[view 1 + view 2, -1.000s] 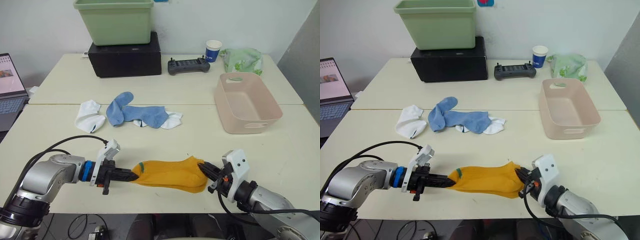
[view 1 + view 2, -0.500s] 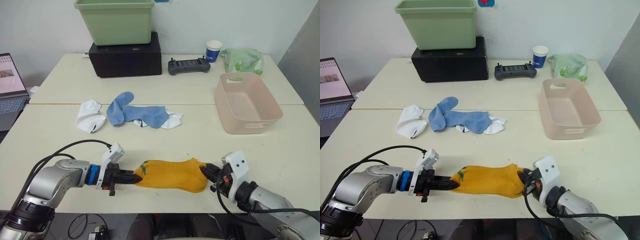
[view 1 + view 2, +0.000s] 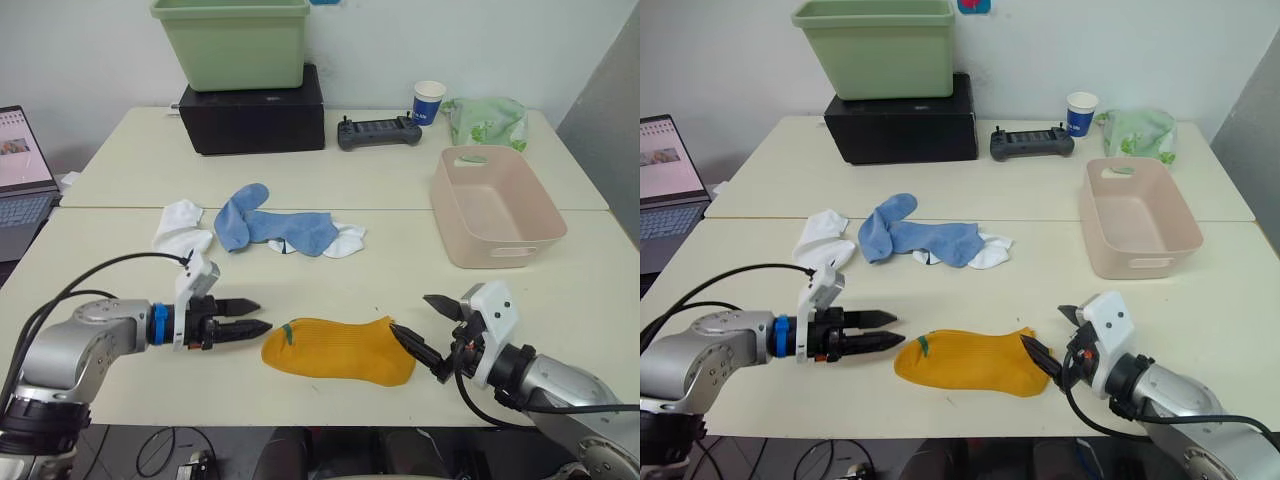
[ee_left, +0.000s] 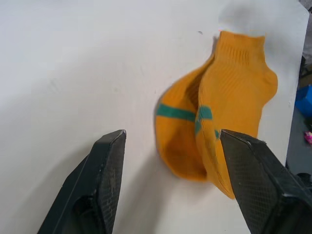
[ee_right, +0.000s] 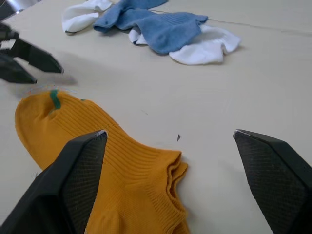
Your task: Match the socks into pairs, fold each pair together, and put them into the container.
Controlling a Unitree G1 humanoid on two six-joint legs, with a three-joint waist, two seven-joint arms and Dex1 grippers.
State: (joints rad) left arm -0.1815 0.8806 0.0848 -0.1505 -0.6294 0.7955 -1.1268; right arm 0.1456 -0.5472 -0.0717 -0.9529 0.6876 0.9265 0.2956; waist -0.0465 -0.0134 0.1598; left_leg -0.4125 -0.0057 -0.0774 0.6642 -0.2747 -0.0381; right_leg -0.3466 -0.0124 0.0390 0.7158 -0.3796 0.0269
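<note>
My left gripper point(image 3: 243, 317) hung with its two black fingers spread, holding nothing, its tips just beside the toe end of the mustard-orange pair point(image 3: 338, 349). My right gripper point(image 3: 425, 325) was also spread wide and empty, one finger close against the cuff end of the same pair.

The two mustard-orange socks lay stacked one on the other, flat on the near table point(image 3: 330, 285), each showing a short green stripe near the toe. I judged the matching step done for this colour and the fold not yet made. The next move would call for pinching one end and carrying it over the other so the pair doubles up.

Farther back lay the light blue socks point(image 3: 270, 226) in a loose heap, overlapping one white sock point(image 3: 347, 240), with the other white sock point(image 3: 180, 222) to their left. The pale pink container point(image 3: 495, 205) stood empty, well apart to my right.
</note>
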